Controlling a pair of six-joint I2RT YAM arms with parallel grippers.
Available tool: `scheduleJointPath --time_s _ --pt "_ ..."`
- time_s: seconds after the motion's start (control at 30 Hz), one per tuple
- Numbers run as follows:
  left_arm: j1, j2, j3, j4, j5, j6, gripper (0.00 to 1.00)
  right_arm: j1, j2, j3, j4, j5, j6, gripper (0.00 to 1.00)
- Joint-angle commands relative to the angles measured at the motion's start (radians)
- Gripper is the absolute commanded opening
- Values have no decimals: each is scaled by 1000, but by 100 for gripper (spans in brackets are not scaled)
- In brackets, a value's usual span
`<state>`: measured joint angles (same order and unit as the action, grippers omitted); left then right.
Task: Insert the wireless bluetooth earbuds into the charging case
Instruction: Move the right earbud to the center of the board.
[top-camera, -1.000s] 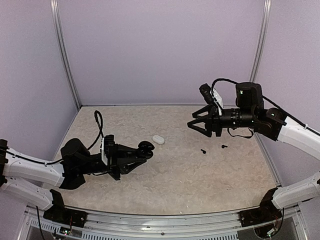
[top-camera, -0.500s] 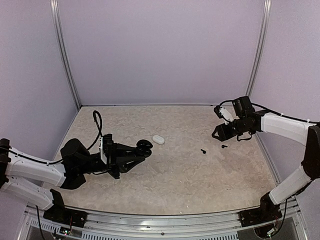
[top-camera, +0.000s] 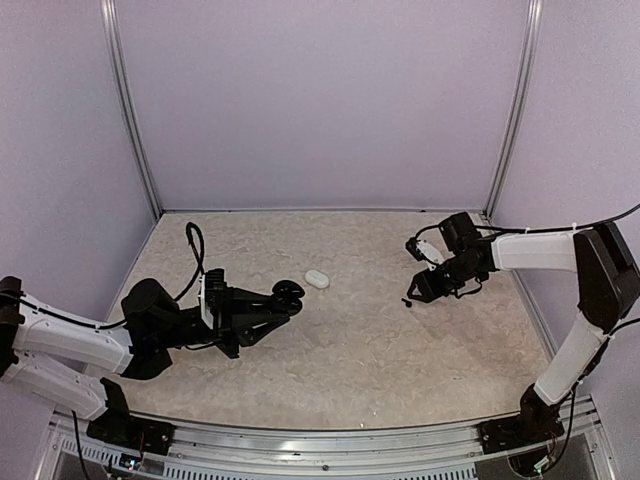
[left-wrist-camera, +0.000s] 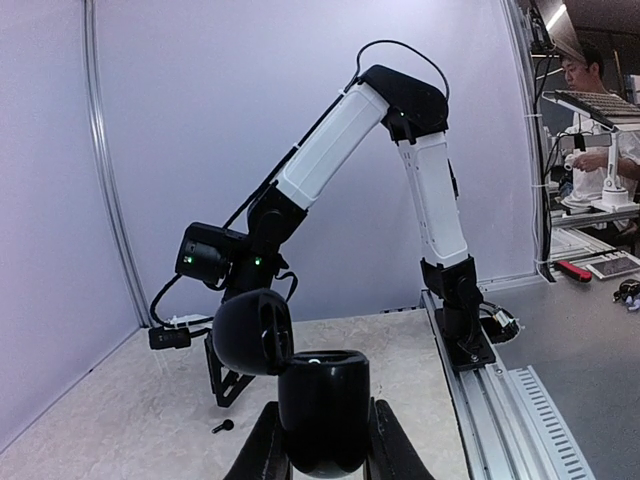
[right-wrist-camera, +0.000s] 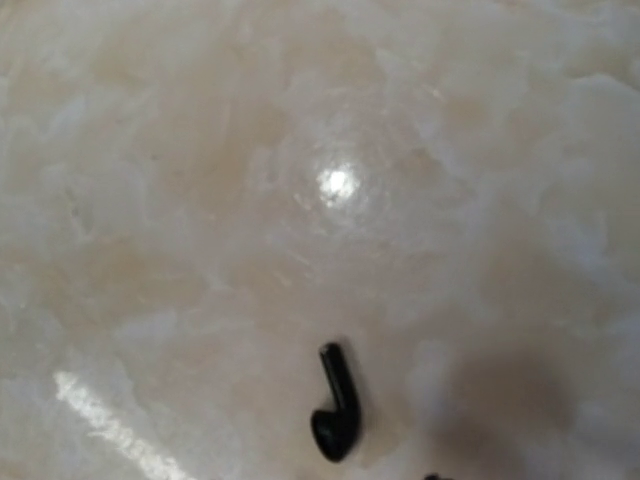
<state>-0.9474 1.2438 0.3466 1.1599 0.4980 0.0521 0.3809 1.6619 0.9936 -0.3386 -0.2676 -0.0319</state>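
Observation:
My left gripper (top-camera: 272, 308) (left-wrist-camera: 322, 445) is shut on a glossy black charging case (left-wrist-camera: 322, 405) (top-camera: 289, 294), held upright with its hinged lid (left-wrist-camera: 252, 332) swung open to the left. One small black earbud (right-wrist-camera: 336, 410) (top-camera: 407, 301) (left-wrist-camera: 222, 426) with a short stem lies on the marbled table. My right gripper (top-camera: 418, 292) (left-wrist-camera: 228, 385) hangs low just over and right of it, jaws apart with nothing between them. Its fingers do not show in the right wrist view. No other earbud shows; the right gripper covers the spot to the right of this one.
A small white oval object (top-camera: 317, 279) lies on the table just beyond the held case. A black cable (top-camera: 197, 244) loops up behind the left arm. Lilac walls (top-camera: 320, 100) close in the back and sides. A metal rail (top-camera: 330, 445) runs along the near edge.
The right arm swung down from mid-air and slightly rightward to the table over the earbuds, its jaws narrowing on the way. The left arm and the held case have not moved.

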Motion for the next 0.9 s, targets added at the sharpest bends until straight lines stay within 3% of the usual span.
scheduleJointPath --time_s 0.0,0.43,0.6,0.87 --pt "12 5 -9 37 17 -8 10 -1 4 5 32 67 27 47" --pt "12 9 -9 38 20 -3 10 -176 47 4 75 132 73 70" --pt "12 13 -9 38 22 -3 10 -188 90 14 80 118 73 70" --pt "12 7 -12 35 22 -4 10 -189 110 3 55 86 82 62"
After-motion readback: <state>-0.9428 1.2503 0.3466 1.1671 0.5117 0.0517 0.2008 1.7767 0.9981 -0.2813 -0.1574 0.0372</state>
